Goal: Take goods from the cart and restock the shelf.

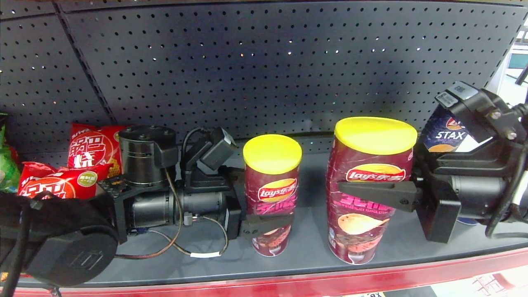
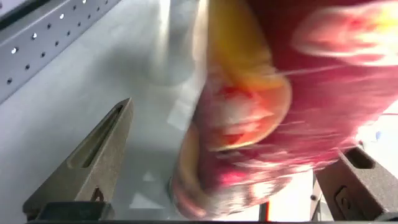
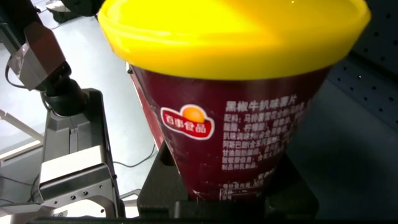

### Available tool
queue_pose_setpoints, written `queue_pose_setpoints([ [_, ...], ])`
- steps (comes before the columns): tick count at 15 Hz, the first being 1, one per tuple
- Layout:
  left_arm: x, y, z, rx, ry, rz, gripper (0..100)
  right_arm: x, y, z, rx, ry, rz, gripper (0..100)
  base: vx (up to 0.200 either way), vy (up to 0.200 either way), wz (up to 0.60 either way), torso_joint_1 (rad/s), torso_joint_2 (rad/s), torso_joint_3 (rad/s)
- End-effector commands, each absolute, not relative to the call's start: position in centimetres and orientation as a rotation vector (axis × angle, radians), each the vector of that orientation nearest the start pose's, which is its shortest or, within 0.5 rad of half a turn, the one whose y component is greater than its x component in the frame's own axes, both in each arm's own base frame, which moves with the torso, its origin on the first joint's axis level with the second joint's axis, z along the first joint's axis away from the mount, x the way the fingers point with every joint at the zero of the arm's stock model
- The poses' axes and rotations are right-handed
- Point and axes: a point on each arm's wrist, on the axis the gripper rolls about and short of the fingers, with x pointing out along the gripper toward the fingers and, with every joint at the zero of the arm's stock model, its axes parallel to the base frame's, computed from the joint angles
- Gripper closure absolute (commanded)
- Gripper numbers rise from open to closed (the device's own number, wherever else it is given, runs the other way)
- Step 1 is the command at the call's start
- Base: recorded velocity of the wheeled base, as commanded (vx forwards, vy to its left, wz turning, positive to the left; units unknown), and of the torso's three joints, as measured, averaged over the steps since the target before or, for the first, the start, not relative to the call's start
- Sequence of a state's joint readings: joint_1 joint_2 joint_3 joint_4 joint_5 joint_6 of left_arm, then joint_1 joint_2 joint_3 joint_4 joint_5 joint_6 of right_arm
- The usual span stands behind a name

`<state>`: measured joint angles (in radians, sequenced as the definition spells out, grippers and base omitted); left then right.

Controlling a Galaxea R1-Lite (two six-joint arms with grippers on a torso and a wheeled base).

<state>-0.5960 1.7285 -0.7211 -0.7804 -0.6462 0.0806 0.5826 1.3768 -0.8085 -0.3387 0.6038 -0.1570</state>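
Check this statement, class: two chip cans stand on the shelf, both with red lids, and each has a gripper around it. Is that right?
The lids are yellow, not red. The head view shows it on the left can and the right can alike. The rest holds: the left gripper is around one, the right gripper around the other.

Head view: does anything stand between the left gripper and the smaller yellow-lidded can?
Nothing visible does. The left gripper straddles the smaller can, which stands on the shelf; in the left wrist view one finger is clear of its side.
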Motion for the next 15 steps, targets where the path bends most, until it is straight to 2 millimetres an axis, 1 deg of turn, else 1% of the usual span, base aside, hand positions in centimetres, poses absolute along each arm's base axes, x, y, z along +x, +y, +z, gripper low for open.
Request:
queue_pose_setpoints([
  [1, 23.8, -17.4, 16.7, 0.063, 0.195, -1.235, 0, 18.1, 13.5, 24.2, -0.136, 0.149, 1.198, 100, 0.000, 0.000, 0.00, 0.000, 0.00, 0.000],
  [2, 23.4, -16.8, 16.5, 0.063, 0.205, -1.214, 0, 18.1, 13.5, 24.2, -0.136, 0.149, 1.198, 100, 0.000, 0.000, 0.00, 0.000, 0.00, 0.000],
  [4, 23.2, -15.7, 16.4, 0.062, 0.214, -1.185, 0, 18.2, 13.5, 24.1, -0.136, 0.150, 1.198, 100, 0.000, 0.000, 0.00, 0.000, 0.00, 0.000],
  [6, 23.0, -15.2, 16.5, 0.060, 0.211, -1.171, 0, 18.2, 13.5, 24.1, -0.136, 0.150, 1.200, 100, 0.000, 0.000, 0.00, 0.000, 0.00, 0.000],
  [9, 22.6, -14.9, 16.0, 0.061, 0.233, -1.168, 0, 18.2, 13.5, 24.1, -0.136, 0.150, 1.200, 100, 0.000, 0.000, 0.00, 0.000, 0.00, 0.000],
  [12, 22.1, -14.7, 16.7, 0.063, 0.203, -1.173, 0, 18.1, 13.5, 24.0, -0.136, 0.155, 1.199, 100, 0.000, 0.000, 0.00, 0.000, 0.00, 0.000],
  [15, 20.5, -14.0, 17.8, 0.065, 0.158, -1.181, 0, 18.0, 13.4, 23.6, -0.135, 0.168, 1.199, 100, 0.000, 0.000, 0.00, 0.000, 0.00, 0.000],
])
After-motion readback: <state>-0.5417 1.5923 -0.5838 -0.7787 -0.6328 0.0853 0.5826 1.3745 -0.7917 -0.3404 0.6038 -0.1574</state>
